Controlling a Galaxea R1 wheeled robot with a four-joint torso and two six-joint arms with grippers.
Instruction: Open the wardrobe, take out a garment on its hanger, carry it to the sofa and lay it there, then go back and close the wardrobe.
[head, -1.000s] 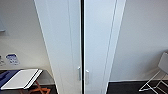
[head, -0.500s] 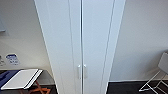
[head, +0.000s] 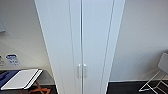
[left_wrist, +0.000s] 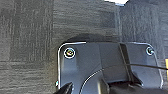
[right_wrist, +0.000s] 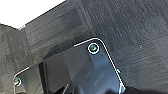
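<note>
The wardrobe (head: 81, 37) and white chair (head: 160, 77) are cut off by picture edges.

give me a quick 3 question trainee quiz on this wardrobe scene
1. True or false: the doors of the wardrobe are shut.
2. Where do the handles sit? A) at the outer edges B) side by side at the centre seam C) at the top
3. Fill in: right of the wardrobe stands a white ____.

Key: 1 true. 2 B. 3 chair. The carpet under the left wrist is dark grey, for reference.
</note>
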